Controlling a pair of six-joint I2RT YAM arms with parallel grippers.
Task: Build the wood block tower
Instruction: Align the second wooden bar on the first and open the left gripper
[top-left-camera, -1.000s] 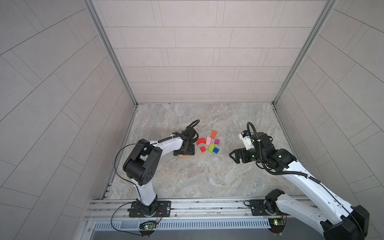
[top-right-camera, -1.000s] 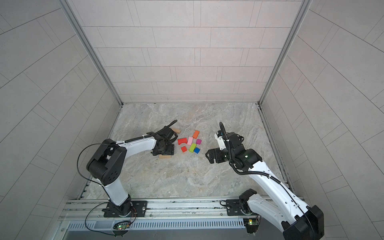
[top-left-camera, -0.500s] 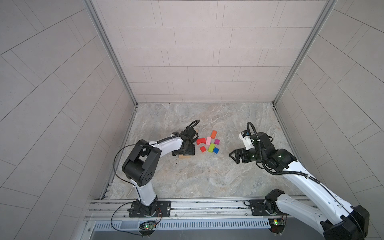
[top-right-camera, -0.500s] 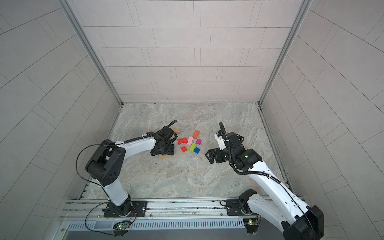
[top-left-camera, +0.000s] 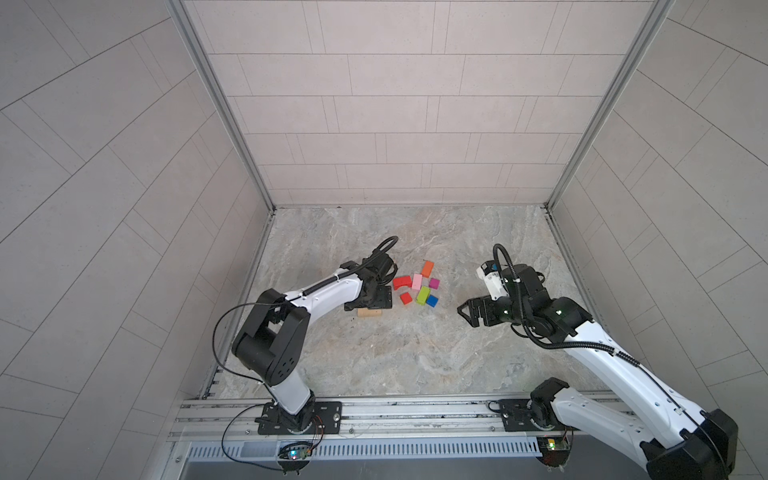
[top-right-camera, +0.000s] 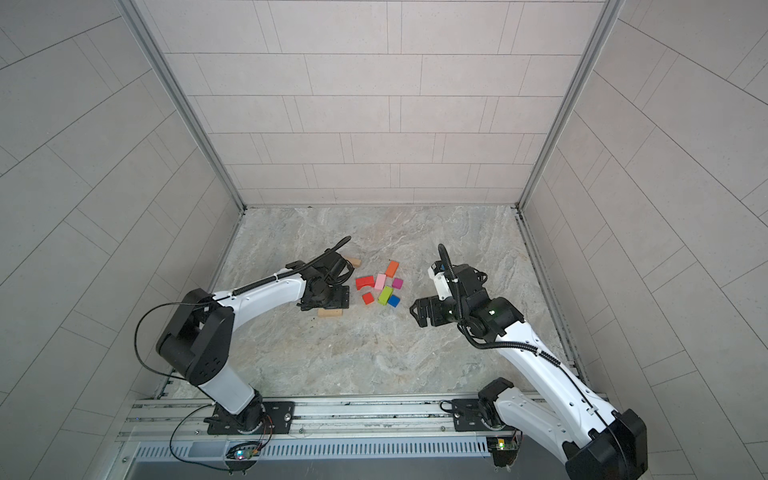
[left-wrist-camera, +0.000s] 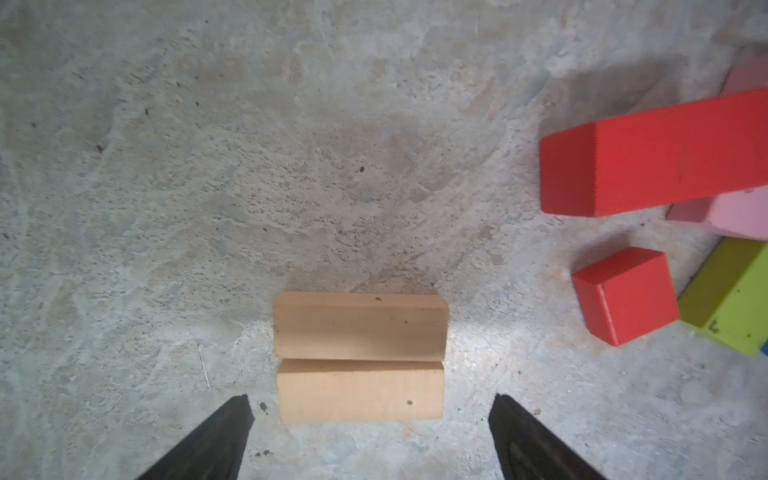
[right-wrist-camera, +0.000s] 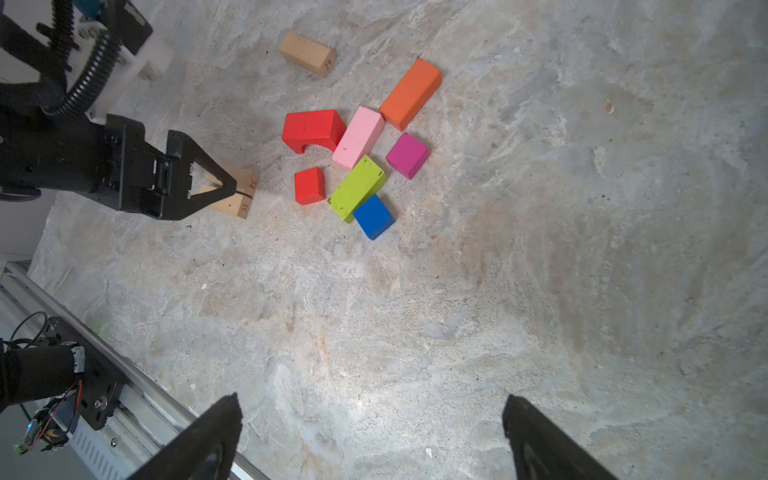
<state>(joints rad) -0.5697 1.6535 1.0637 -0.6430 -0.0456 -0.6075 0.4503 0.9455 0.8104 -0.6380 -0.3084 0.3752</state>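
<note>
**Third tan bar lies behind the left gripper**

The left gripper (left-wrist-camera: 371, 401) is held low over a pair of bars, its jaws wide apart and nothing gripped. The first tan bar (left-wrist-camera: 360, 326) and the second tan bar (left-wrist-camera: 360, 390) are laid side by side, touching, flat on the table (right-wrist-camera: 540, 249); nothing is stacked yet. The third tan bar (top-right-camera: 353, 262) is seen toward the back wall (top-right-camera: 374, 124) from this gripper, its long axis roughly across the view. This gripper is judged clearly the nearer one. The right gripper (right-wrist-camera: 372, 400), also spread and empty, is seen well apart from the coloured group.

Counted: three tan bars, one red arch (right-wrist-camera: 313, 126), three cubes (red cube (right-wrist-camera: 309, 185), blue cube (right-wrist-camera: 374, 216), magenta cube (right-wrist-camera: 407, 156)), three oblongs (pink oblong (right-wrist-camera: 358, 137), orange oblong (right-wrist-camera: 410, 93), lime oblong (right-wrist-camera: 357, 187)).
</note>
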